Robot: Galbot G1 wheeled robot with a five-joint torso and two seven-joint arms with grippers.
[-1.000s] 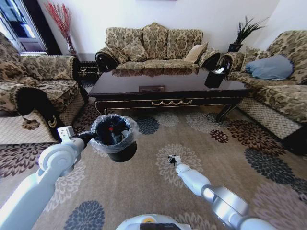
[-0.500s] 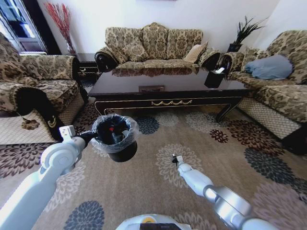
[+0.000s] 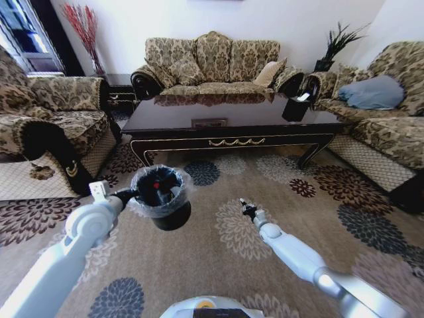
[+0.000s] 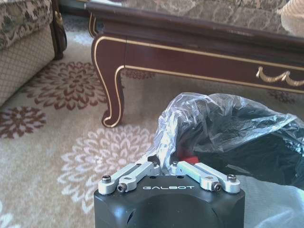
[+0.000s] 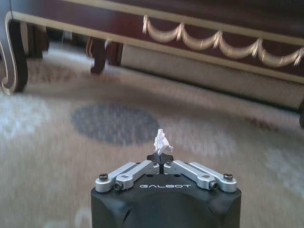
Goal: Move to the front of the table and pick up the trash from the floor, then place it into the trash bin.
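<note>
Right gripper: pinches your white scrap.
Bin: left of it, held by left gripper.

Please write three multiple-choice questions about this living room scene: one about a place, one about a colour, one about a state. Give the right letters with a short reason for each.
1. Where is the trash bin?
A. on the coffee table
B. held at its rim by the left claw, above the carpet
C. on the sofa

2. What colour is the item that shows inside the bin's plastic liner?
A. red
B. green
C. blue

3. What is the state of the right claw?
A. wide open and empty
B. shut on a tiny white scrap
C. shut on a bottle

Answers:
1 B: the left wrist view shows the claw closed on the liner at the rim, and the head view shows the bin in front of the coffee table.
2 A: a red spot shows inside the bin in the head view.
3 B: the right wrist view shows the fingertips together with the scrap standing between them.
</note>
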